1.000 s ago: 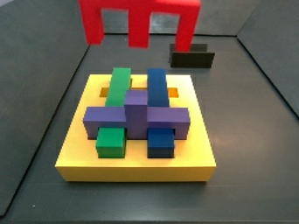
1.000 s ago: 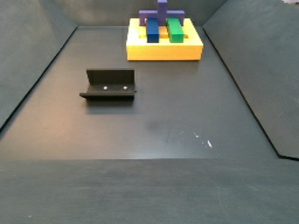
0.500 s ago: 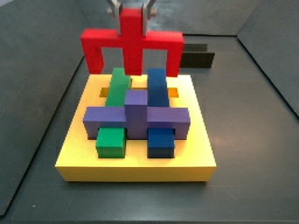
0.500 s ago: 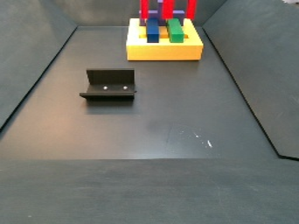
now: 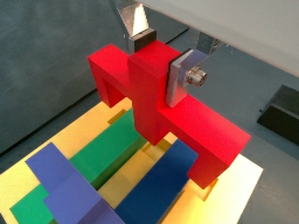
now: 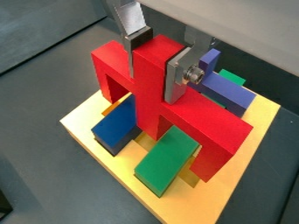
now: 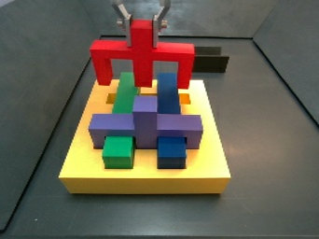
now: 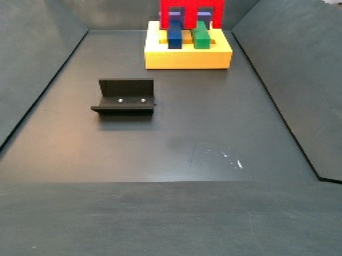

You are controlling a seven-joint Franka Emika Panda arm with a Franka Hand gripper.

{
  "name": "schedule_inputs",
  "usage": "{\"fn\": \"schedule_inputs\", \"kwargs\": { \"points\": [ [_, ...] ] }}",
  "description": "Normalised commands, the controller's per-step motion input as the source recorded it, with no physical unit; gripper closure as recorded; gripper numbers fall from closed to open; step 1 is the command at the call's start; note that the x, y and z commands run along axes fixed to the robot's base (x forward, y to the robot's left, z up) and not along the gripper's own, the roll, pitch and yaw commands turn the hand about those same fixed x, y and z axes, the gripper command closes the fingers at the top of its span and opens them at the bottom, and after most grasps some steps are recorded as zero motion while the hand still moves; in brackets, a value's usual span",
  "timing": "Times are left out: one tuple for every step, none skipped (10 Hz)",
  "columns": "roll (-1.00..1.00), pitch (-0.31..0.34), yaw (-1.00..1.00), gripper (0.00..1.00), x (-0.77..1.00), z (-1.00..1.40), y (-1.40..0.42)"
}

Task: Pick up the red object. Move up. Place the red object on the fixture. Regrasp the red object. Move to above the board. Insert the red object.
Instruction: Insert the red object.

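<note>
Gripping red object (image 5: 158, 96), claw (image 5: 163, 54) above board (image 7: 145, 175)

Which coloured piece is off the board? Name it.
The red object, the three-legged one. The tool holds it by its upright stem above the yellow board; the green, blue and purple pieces all sit seated in the board.

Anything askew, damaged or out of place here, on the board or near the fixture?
Nothing stands out. The gripper holds the red object upright and square over the yellow board; the green, blue and purple pieces sit seated. The fixture stands empty on the floor.
</note>
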Motion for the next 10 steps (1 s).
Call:
{"fn": "schedule_inputs", "kwargs": {
  "points": [
    [0.0, 0.036, 0.0, 1.0, 0.24, -0.05, 0.08],
    [0.0, 0.024, 0.0, 1.0, 0.28, -0.07, 0.08],
    [0.01, 0.0, 0.0, 1.0, 0.18, -0.15, 0.02],
    [0.04, 0.0, 0.0, 1.0, 0.0, -0.17, 0.0],
    [0.06, 0.0, 0.0, 1.0, 0.0, -0.14, 0.0],
    [0.07, 0.0, 0.0, 1.0, 0.0, -0.17, 0.0],
    [0.05, 0.0, 0.0, 1.0, 0.05, -0.17, 0.0],
    [0.08, 0.0, 0.0, 1.0, 0.13, -0.24, 0.04],
    [0.09, 0.0, 0.0, 1.0, 0.06, -0.28, 0.02],
    [0.05, 0.0, 0.0, 1.0, 0.15, -0.25, 0.01]
  ]
}}
